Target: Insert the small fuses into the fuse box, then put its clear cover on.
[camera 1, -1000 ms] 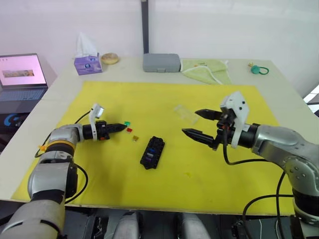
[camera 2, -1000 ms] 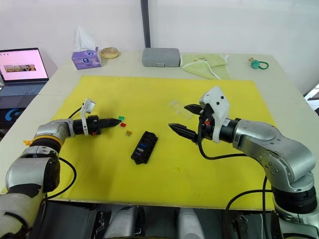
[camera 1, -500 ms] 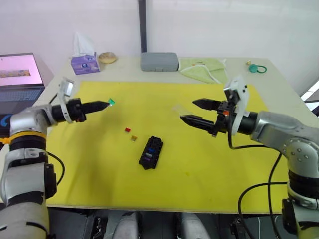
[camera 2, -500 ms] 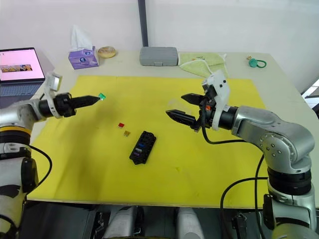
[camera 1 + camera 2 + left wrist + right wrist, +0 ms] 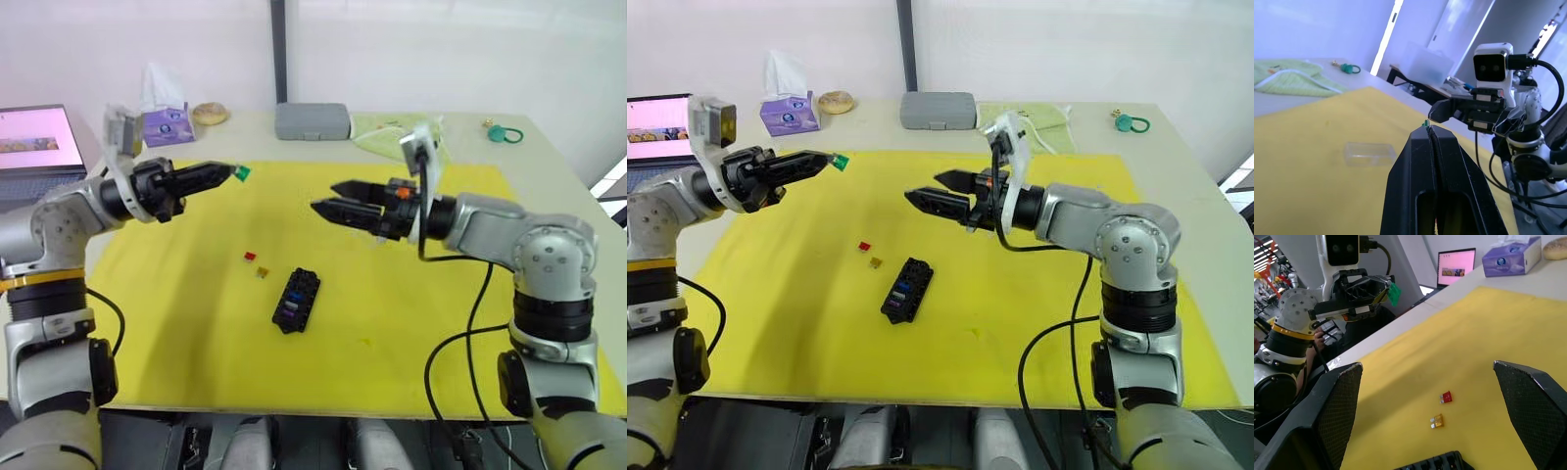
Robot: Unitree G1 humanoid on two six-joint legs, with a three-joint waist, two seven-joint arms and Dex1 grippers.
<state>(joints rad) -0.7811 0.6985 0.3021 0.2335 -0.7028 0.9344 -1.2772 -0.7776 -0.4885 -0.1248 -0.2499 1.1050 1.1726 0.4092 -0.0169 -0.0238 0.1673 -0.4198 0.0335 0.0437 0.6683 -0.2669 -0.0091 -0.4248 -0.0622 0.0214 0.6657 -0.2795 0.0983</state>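
The fuse box (image 5: 298, 300) lies near the middle of the yellow mat (image 5: 196, 323) on the desk (image 5: 549, 157), a small black block set at a slant, with rows of slots on top; a blue and a purplish chip show in slots at its near end, and the other slots are too small to judge. Just beyond it on the mat lie a red fuse (image 5: 251, 257) and an orange fuse (image 5: 263, 272), close together and apart from the box. The left gripper (image 5: 231, 173) is raised above the mat's far left part, its jaws clamped together on a green fuse (image 5: 244, 173) that sticks out at the tips. The right gripper (image 5: 328, 208) is raised over the mat's far middle, jaws spread wide with nothing between them. The clear cover (image 5: 1370, 153) lies flat on the mat, a colourless rectangular shell. At the desk's far edge stand a purple tissue box (image 5: 165, 124) with a tissue standing out of it, its print unreadable, a closed grey case (image 5: 313, 121) and a green cloth (image 5: 392, 132). An open laptop (image 5: 35, 147) sits to the left
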